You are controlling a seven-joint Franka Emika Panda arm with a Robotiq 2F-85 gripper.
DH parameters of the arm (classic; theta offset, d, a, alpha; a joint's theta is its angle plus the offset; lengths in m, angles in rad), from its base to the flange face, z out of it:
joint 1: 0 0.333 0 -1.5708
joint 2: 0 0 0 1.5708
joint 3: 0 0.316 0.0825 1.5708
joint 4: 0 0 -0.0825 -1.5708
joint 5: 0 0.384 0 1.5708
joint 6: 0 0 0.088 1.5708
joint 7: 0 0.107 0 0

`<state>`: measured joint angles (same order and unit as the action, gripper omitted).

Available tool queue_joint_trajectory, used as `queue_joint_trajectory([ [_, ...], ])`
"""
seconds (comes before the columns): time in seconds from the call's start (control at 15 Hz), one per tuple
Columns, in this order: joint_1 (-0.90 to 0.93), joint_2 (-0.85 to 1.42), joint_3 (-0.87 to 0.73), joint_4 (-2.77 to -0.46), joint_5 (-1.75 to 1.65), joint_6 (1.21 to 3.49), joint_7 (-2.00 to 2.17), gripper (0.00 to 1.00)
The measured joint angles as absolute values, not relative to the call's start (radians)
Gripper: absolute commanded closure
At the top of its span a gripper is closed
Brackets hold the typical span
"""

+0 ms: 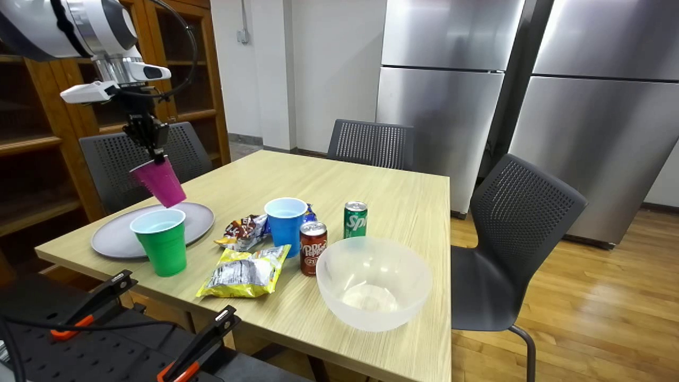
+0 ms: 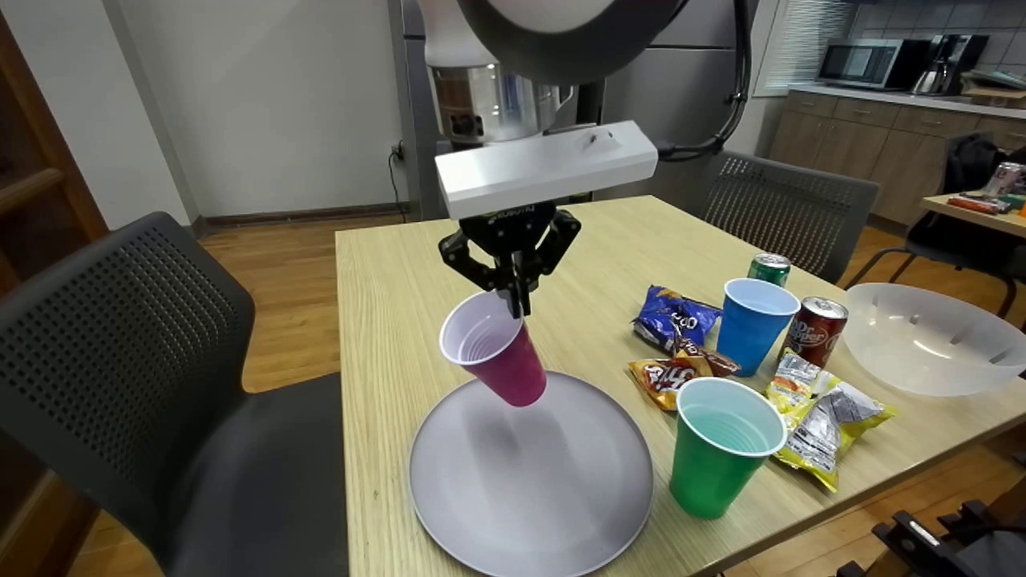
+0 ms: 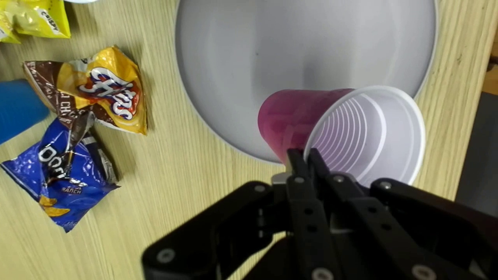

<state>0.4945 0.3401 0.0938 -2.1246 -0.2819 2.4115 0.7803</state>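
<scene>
Currently I've got my gripper (image 3: 306, 154) clamped on the pink cup (image 2: 513, 373), which hangs tilted abv the gray plate (image 2: 529, 497), w/ the green cup (image 2: 712, 461) upright nearby.

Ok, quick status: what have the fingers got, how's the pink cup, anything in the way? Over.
Fingers shut on pink cup, at its rim. Cup tilted over gray plate. Green cup close beside plate, possible snag.

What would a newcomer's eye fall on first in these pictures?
It would probably be the magenta plastic cup, tilted over the gray plate, its rim pinched by the robot's hand. Next come the green plastic cup beside that plate and the large frosted bowl next to the Dr Pepper can.
</scene>
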Motion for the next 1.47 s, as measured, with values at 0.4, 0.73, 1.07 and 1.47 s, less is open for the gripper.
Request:
queue_joint_trajectory([
  [0.4, 0.498, 0.363, 0.119, -2.111, -0.282, 2.394, 0.780, 0.99],
  [0.73, 0.500, 0.401, 0.130, -2.074, -0.282, 2.375, 0.780, 0.99],
  [1.07, 0.509, 0.445, 0.137, -2.026, -0.282, 2.355, 0.780, 0.99],
  [1.47, 0.514, 0.490, 0.137, -1.980, -0.281, 2.325, 0.780, 0.99],
])
